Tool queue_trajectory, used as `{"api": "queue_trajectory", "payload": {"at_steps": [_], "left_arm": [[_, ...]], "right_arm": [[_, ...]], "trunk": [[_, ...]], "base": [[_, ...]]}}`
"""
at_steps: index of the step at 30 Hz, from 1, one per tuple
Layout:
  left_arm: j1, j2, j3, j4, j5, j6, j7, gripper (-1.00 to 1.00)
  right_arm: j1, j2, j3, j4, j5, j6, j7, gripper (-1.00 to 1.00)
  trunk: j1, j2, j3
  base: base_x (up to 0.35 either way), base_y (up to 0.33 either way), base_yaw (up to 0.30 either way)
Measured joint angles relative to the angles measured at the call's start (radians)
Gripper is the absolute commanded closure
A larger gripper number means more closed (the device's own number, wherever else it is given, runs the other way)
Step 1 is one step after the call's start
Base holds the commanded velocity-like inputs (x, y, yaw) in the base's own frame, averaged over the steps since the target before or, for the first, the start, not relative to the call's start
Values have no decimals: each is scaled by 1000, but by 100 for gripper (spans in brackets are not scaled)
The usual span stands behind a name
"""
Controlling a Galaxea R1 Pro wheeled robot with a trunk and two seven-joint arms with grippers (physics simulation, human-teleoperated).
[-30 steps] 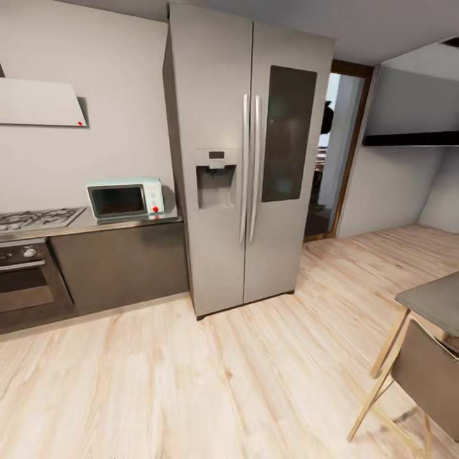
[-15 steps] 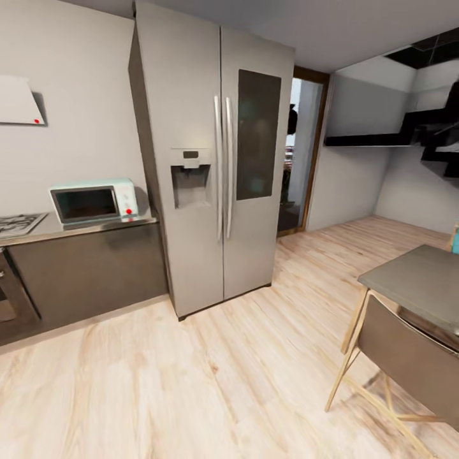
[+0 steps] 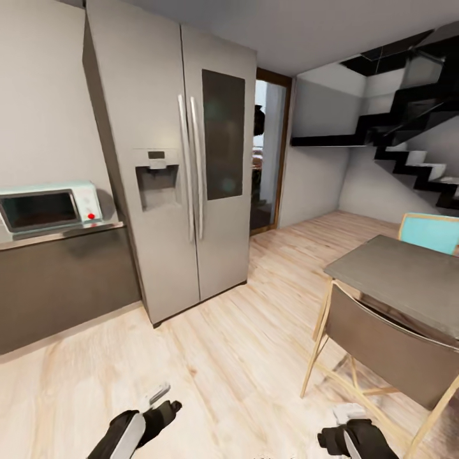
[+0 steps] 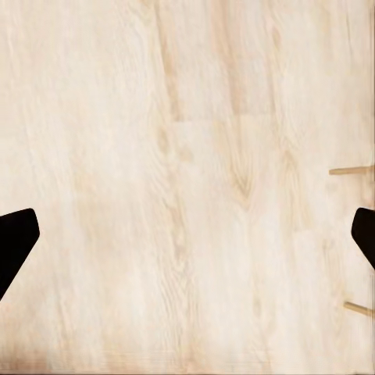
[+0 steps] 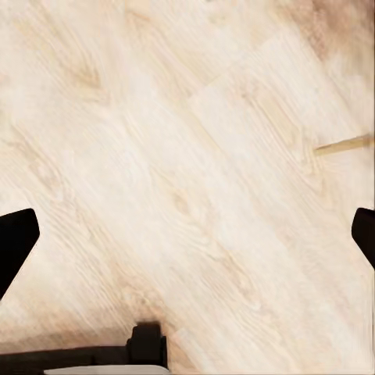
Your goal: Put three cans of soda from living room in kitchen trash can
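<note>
Microwave (image 3: 38, 209) cut by frame edge; doorway (image 3: 262, 159) interior indistinct.

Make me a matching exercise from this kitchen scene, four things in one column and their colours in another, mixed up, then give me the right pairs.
Things:
1. fridge
2. microwave
3. stairs
4. floor

Colours:
A. black
B. pale wood
C. steel grey
D. mint green

Pairs: 1-C, 2-D, 3-A, 4-B
</note>
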Motion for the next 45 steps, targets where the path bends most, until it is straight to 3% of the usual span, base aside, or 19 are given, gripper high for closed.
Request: {"api": "queue_trajectory", "payload": {"at_steps": [5, 10, 26, 36, 45], "left_arm": [[30, -11, -2, -57, 7, -20, 19, -100], [61, -17, -7, -124, -1, -28, 29, -100], [63, -22, -11, -129, -2, -23, 32, -100], [63, -21, -97, -123, -4, -22, 34, -100], [63, -23, -110, -122, -2, -20, 28, -100]], "right_arm": [[77, -2, 0, -164, 0, 40, 1, -100], [106, -3, 2, -222, 1, 53, 1, -100], [122, 0, 26, -226, -1, 69, 1, -100], [122, 1, 26, -228, -5, 73, 1, -100], [122, 1, 26, -228, -7, 73, 1, -100]], "trunk": [[0, 0, 0], [0, 0, 0], [0, 0, 0], [0, 0, 0], [0, 0, 0]], "base": [[0, 0, -291], [-185, 0, -291], [-313, 0, -291], [-319, -17, -291], [-206, -94, -291]]}}
